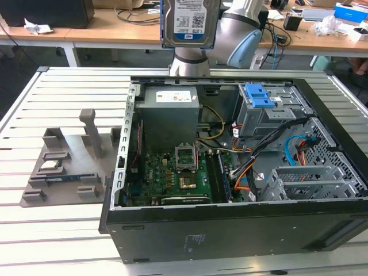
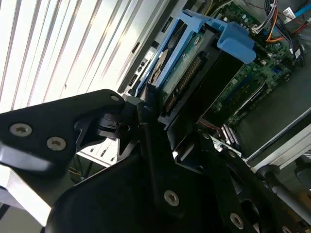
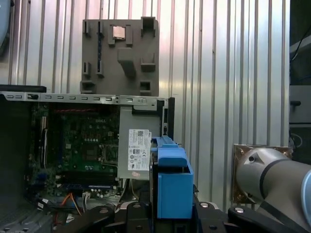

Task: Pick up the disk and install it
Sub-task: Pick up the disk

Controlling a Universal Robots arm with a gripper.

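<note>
**Black gripper clenched on the disk, held high over the open computer case**

Dark gripper links crowd the foreground in both wrist views, and the fingers press on the two broad faces of the disk, so it is firmly grasped and not loose. No gap separates the two: the disk sits between the jaws and runs straight out from the wrist, its long axis pointing away from the gripper and down toward the case interior. In the second wrist view the green motherboard lies beyond the disk's far end, well apart from it.

In the exterior view the disk hangs upright above the case's far wall, over the side where the grey power supply sits. It is clear of every part inside. The drive cage with the ribbed blue latch lies inside the case, toward the exterior view's right of the power supply.

The disk is a flat silver-grey slab with a white-and-blue label on the face shown in the exterior view. A bright blue plastic frame wraps its edges and ends in a blocky tab. A connector row shows on its short end. Outside the case, on the slatted table, stands a grey fixture.
</note>
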